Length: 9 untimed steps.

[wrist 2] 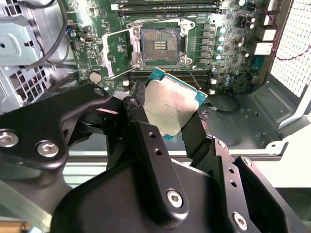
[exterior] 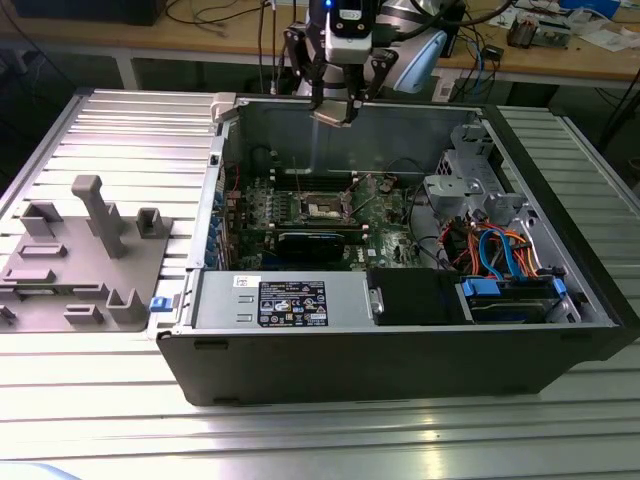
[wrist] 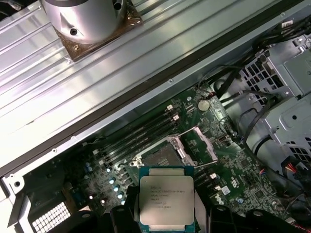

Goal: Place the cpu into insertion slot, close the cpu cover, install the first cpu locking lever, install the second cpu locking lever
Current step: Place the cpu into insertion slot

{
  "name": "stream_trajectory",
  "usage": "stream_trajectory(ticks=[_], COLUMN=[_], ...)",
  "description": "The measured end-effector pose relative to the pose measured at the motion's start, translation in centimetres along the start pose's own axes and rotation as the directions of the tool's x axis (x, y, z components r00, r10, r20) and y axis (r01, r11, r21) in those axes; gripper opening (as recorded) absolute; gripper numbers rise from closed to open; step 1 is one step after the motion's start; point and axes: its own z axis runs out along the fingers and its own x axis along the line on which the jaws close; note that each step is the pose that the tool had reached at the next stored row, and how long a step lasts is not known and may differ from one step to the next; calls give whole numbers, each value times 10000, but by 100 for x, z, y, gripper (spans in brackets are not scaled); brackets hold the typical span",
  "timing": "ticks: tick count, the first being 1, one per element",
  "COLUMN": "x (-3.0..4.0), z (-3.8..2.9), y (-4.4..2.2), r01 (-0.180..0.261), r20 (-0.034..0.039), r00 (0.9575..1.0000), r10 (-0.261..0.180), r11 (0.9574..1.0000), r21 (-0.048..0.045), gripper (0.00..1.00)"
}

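My gripper (exterior: 333, 108) hangs above the back wall of the open computer case, high over the green motherboard (exterior: 385, 215). It is shut on the cpu (wrist 2: 170, 107), a small silver-topped square chip with a teal edge, held by two opposite sides between the black fingers (wrist 2: 136, 114). In the first wrist view the cpu (wrist: 166, 201) sits between the fingers (wrist: 121, 216), with the insertion slot (wrist: 163, 155) bare below and beyond it. The cpu cover (wrist: 201, 143) is swung open beside the slot. In the second wrist view the slot (wrist 2: 159, 46) and the raised cover (wrist 2: 116, 51) lie past the chip.
The case (exterior: 400, 350) stands on a ribbed aluminium table (exterior: 120, 130). Inside are a power supply (exterior: 285, 300), a drive cage (exterior: 470, 185) and orange and blue cables (exterior: 505, 250). A grey fixture plate (exterior: 80, 260) lies on the exterior view's left.
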Motion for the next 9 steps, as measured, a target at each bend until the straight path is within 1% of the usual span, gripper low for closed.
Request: stream_trajectory(ticks=[6, 9], x=[-2, -2], z=[4, 10], y=[1, 1], r01=[-612, -673], r20=[47, 51], r00=[9981, 9977], r10=[612, 673], r11=[9981, 9977], r21=[-12, -13], gripper=[54, 54])
